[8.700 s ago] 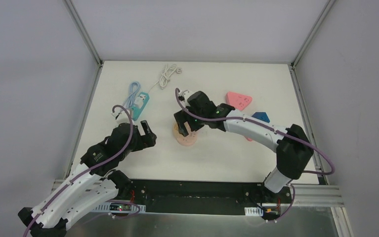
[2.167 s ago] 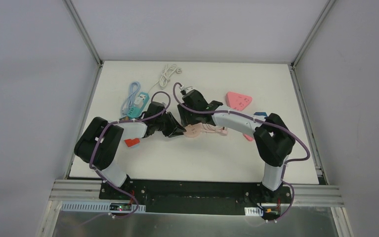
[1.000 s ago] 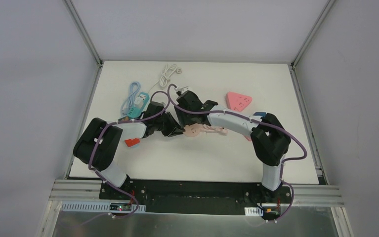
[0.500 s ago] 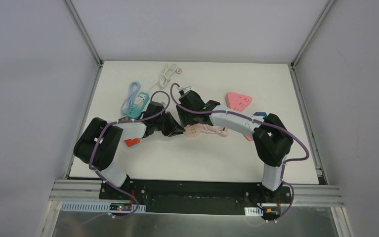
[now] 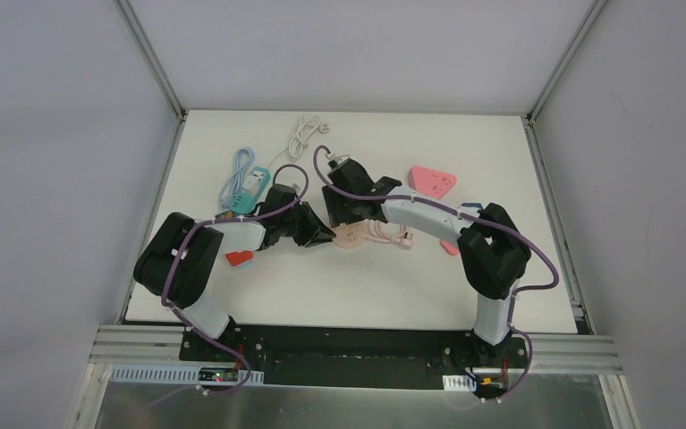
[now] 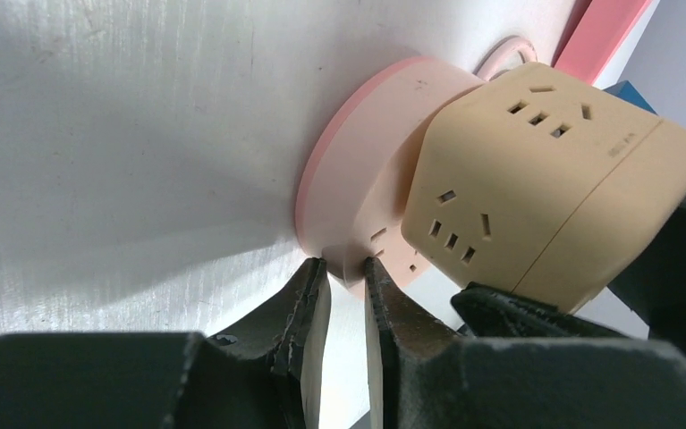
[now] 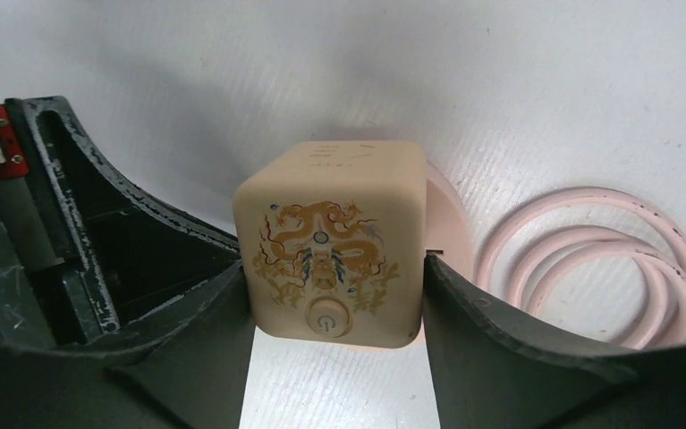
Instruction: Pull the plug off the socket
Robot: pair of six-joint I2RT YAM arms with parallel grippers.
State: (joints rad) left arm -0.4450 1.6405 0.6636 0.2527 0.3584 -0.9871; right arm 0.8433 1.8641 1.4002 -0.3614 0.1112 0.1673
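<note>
Left hand pinching pink socket, right hand gripping plug

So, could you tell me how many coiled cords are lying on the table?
3: a white cord at the back, a light blue cord back left by the teal strip, a pink cord in the centre. Others may be hidden.
</note>
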